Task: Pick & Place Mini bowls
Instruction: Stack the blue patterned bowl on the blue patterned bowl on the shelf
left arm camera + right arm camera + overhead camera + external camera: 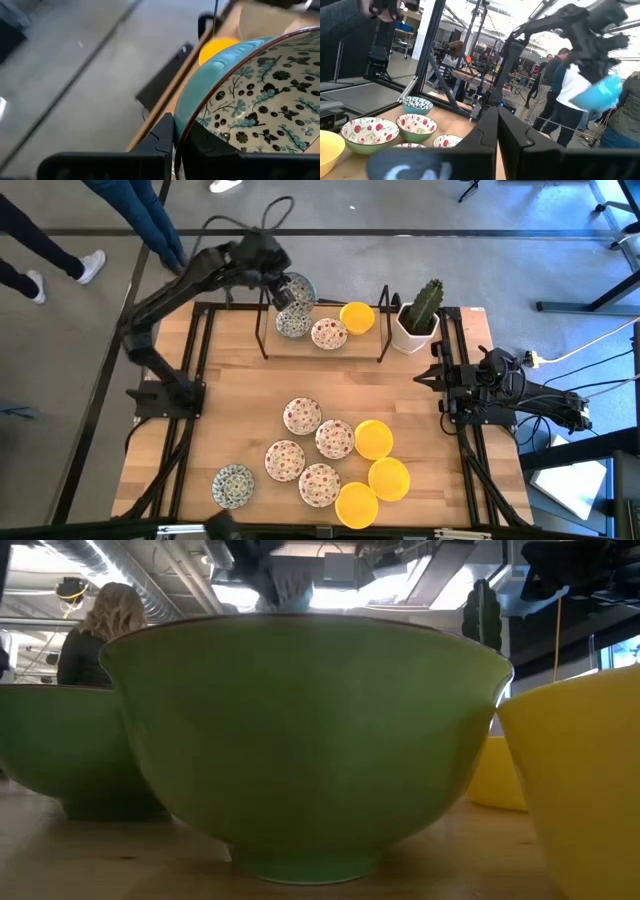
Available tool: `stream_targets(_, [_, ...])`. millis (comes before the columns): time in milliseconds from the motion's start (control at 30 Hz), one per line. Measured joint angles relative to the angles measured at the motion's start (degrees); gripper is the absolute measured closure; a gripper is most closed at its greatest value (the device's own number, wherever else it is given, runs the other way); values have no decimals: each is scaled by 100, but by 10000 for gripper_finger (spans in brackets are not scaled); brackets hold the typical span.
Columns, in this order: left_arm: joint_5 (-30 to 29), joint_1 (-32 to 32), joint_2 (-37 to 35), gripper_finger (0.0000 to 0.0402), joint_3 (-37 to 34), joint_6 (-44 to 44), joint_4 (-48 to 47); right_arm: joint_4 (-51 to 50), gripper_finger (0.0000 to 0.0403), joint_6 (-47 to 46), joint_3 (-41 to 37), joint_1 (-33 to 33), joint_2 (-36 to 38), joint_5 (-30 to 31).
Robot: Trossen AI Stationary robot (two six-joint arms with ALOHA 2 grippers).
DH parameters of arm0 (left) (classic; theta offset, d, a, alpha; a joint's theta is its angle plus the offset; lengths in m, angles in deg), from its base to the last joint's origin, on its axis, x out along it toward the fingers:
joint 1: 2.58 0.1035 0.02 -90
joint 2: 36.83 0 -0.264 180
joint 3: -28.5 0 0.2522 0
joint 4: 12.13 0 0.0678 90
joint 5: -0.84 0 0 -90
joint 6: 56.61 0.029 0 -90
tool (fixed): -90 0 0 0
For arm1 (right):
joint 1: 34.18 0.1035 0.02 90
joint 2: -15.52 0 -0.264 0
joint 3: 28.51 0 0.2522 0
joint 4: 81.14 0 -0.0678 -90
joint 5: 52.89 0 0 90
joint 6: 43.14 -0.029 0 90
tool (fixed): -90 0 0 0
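- High view: at the far edge of the tabletop point(240, 395), about 11 o'clock from its middle, the left hand point(285, 285) is clenched on the rim of a green-blue patterned bowl point(298, 290), carried tilted in the air.
- Directly below and toward 6 o'clock from that held bowl sits another patterned bowl point(293, 323), with a speckled bowl point(329, 333) and a yellow bowl point(357, 317) lined up toward 3 o'clock; any set-down has to land on the matching patterned one, I judge.
- The near cluster of bowls point(320, 455) lies at 6 o'clock, between the arms.
- The right hand point(432, 380) waits at 3 o'clock, clenched on nothing, nearer the cactus pot point(415, 320) than any bowl.
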Motion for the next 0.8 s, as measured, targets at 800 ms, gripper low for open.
stream_targets(800, [1010, 961, 2320, 394, 617, 844, -1364, 0, 393, 151, 0, 2, 0, 2])
